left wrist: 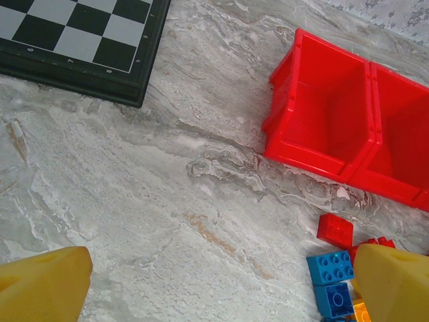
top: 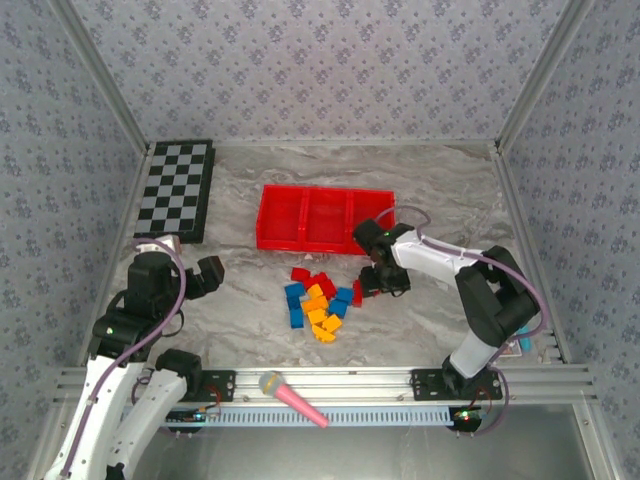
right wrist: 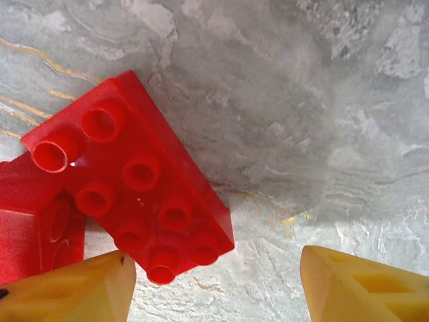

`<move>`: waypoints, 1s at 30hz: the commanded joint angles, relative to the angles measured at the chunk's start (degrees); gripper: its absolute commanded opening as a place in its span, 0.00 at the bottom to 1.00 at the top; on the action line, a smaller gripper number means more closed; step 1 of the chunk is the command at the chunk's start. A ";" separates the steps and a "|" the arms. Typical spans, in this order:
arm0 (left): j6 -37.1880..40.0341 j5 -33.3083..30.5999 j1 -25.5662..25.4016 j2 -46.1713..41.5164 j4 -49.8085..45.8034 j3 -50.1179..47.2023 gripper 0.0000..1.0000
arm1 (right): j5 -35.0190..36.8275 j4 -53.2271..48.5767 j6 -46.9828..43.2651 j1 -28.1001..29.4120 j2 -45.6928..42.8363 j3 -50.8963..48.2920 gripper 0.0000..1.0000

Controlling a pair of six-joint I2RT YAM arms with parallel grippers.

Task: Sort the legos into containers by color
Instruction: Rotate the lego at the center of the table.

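tray (top: pixel 300 245) looks empty, all legos (top: pixel 318 300) on counter (top: pixel 450 200). my right claw (right wrist: pixel 218 275) spread at red brick (right wrist: pixel 134 181), left claw (left wrist: pixel 218 268) spread.

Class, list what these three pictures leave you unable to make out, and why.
- Top view: the right gripper hides whatever lies under it; contact unclear.
- Left wrist view: the tray is cut off by the right edge.
- Right wrist view: a second red brick runs off the left edge.

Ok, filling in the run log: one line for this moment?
right gripper: open, at red lego | left gripper: open, left of legos | legos: loose before tray
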 commanded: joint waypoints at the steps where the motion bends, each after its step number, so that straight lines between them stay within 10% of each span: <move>1: -0.38 0.07 -0.58 -0.49 0.22 -0.31 1.00 | 2.42 0.43 0.25 -0.65 1.48 0.84 0.64; 30: -0.65 -0.22 -1.28 -0.23 0.44 -0.58 1.00 | 0.43 0.14 -13.62 -2.60 4.43 6.58 0.61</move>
